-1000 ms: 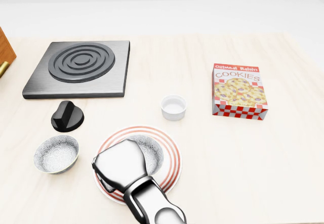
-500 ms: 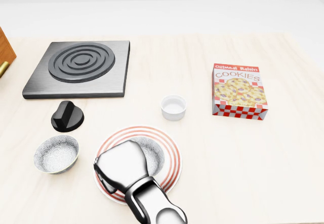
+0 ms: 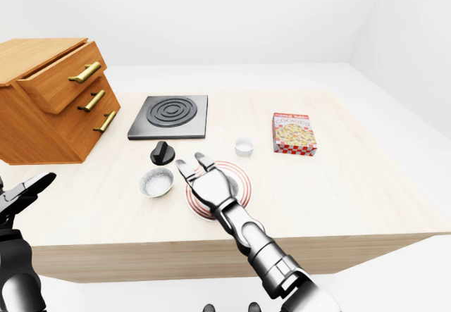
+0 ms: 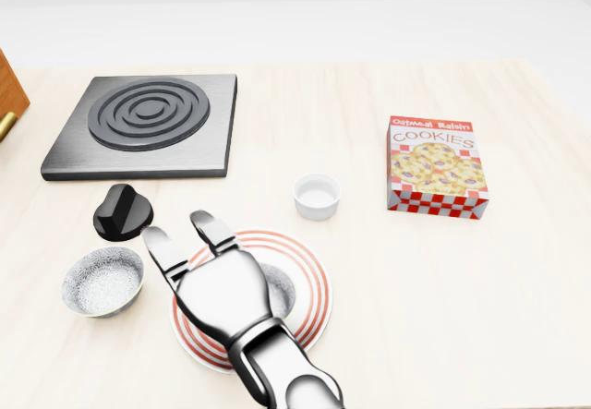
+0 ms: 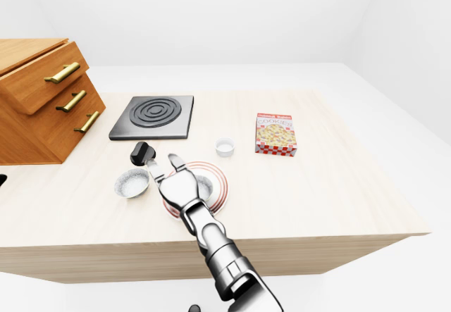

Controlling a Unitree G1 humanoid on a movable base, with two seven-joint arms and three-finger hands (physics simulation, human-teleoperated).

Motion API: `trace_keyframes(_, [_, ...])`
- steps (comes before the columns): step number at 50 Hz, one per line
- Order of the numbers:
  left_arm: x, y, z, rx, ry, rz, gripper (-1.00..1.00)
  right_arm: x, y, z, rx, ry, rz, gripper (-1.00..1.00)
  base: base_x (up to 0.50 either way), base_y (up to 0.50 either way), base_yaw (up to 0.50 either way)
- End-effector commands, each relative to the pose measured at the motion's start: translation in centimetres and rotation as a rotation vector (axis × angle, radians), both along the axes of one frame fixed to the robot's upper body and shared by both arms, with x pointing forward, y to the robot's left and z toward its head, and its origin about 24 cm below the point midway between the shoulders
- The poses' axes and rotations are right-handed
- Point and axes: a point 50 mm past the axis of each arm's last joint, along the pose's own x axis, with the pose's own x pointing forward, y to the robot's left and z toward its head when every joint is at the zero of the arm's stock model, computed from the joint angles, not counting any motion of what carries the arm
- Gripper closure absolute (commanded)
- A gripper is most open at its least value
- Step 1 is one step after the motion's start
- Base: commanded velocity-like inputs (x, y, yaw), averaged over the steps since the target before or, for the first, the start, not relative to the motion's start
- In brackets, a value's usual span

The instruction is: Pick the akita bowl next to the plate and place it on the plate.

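Our right hand (image 4: 217, 284) hovers, fingers (image 4: 164, 250) spread, above the red-ringed white plate (image 4: 309, 275); the speckled grey akita bowl (image 4: 277, 291) sits upright there, beneath the palm.

Table (image 4: 462, 317) pale matt wood; hand (image 4: 214, 275) glossy chrome metal; burner plate (image 4: 143, 125) brushed dark metal.

The right hand (image 4: 220, 284) is glossy silver-white metal with a broad, smooth back and stubby segmented fingers (image 4: 164, 250) split by dark joint lines. Its forearm (image 3: 271, 259) is chrome, ringed with black bands. The left hand (image 3: 25, 192) shows black-and-silver fingers.
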Motion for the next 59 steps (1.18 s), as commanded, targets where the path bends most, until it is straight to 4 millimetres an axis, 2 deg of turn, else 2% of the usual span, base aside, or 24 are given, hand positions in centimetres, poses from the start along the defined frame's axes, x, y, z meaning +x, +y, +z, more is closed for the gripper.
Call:
trace_keyframes(1, [-0.1, -0.2, 0.5, 0.010, -0.023, -0.003, -1.00, -0.1, -0.5, 1.1, -0.017, -0.083, 0.001, -1.00, 0.00, 0.00, 0.00])
trace_keyframes(3, [-0.1, -0.3, 0.7, 0.007, -0.032, -0.006, -1.00, -0.6, -0.8, 1.8, -0.053, -0.099, 0.001, -1.00, 0.00, 0.00, 0.00])
trace_keyframes(7, [0.0, -0.7, 1.1, 0.008, -0.055, -0.016, -1.00, -0.9, -1.8, 3.2, -0.017, -0.072, -0.039, -1.00, 0.00, 0.00, 0.00])
trace_keyframes(8, [0.1, -1.1, 1.6, 0.002, -0.085, -0.036, -1.00, -0.9, -2.5, 4.2, -0.006, -0.065, -0.056, -1.00, 0.00, 0.00, 0.00])
trace_keyframes(16, [1.0, -3.2, 1.9, 0.042, -0.101, -0.115, -1.00, -1.1, -5.0, 7.5, 0.054, -0.018, -0.096, -1.00, 0.00, 0.00, 0.00])
trace_keyframes(17, [1.5, -3.9, 1.7, 0.040, -0.095, -0.148, -1.00, -1.3, -5.5, 8.2, 0.091, 0.033, -0.090, -1.00, 0.00, 0.00, 0.00])
trace_keyframes(19, [1.9, -4.7, 1.8, 0.072, -0.086, -0.174, -1.00, -1.2, -5.9, 9.3, 0.121, 0.026, -0.084, -1.00, 0.00, 0.00, 0.00])
trace_keyframes(21, [2.2, -5.4, 2.4, 0.057, -0.130, -0.205, -1.00, -1.2, -6.2, 9.9, 0.142, 0.069, -0.066, -1.00, 0.00, 0.00, 0.00])
trace_keyframes(22, [2.5, -6.4, 2.8, 0.087, -0.131, -0.231, -1.00, -1.4, -6.5, 11.0, 0.188, 0.094, -0.040, -1.00, 0.00, 0.00, 0.00])
trace_keyframes(26, [3.3, -8.1, 3.0, 0.107, -0.145, -0.287, -1.00, -1.4, -7.0, 13.0, 0.225, 0.111, -0.023, -1.00, 0.00, 0.00, 0.00])
trace_keyframes(28, [4.2, -9.7, 3.3, 0.150, -0.135, -0.332, -1.00, -1.5, -7.7, 14.6, 0.260, 0.131, -0.026, -1.00, 0.00, 0.00, 0.00])
trace_keyframes(31, [5.6, -11.4, 3.6, 0.216, -0.116, -0.372, -1.00, -1.1, -9.0, 16.6, 0.311, 0.115, -0.058, -1.00, 0.00, 0.00, 0.00])
trace_keyframes(34, [6.4, -12.9, 4.8, 0.267, -0.151, -0.404, -1.00, -0.6, -10.1, 17.9, 0.307, 0.071, -0.068, -1.00, 0.00, 0.00, 0.00])
trace_keyframes(37, [7.1, -13.9, 5.4, 0.293, -0.166, -0.421, -1.00, -0.2, -11.1, 18.5, 0.306, 0.049, -0.084, -1.00, 0.00, 0.00, 0.00])
trace_keyframes(43, [8.5, -15.5, 5.1, 0.343, -0.126, -0.464, -1.00, 0.2, -12.6, 18.8, 0.302, 0.031, -0.113, -1.00, 0.00, 0.00, 0.00])
trace_keyframes(51, [9.8, -16.8, 5.2, 0.367, -0.111, -0.501, -1.00, 0.8, -13.3, 19.0, 0.309, 0.028, -0.126, -1.00, 0.00, 0.00, 0.00])
trace_keyframes(59, [9.8, -17.6, 5.1, 0.376, -0.111, -0.518, -1.00, 0.8, -13.7, 19.1, 0.306, 0.016, -0.136, -1.00, 0.00, 0.00, 0.00])
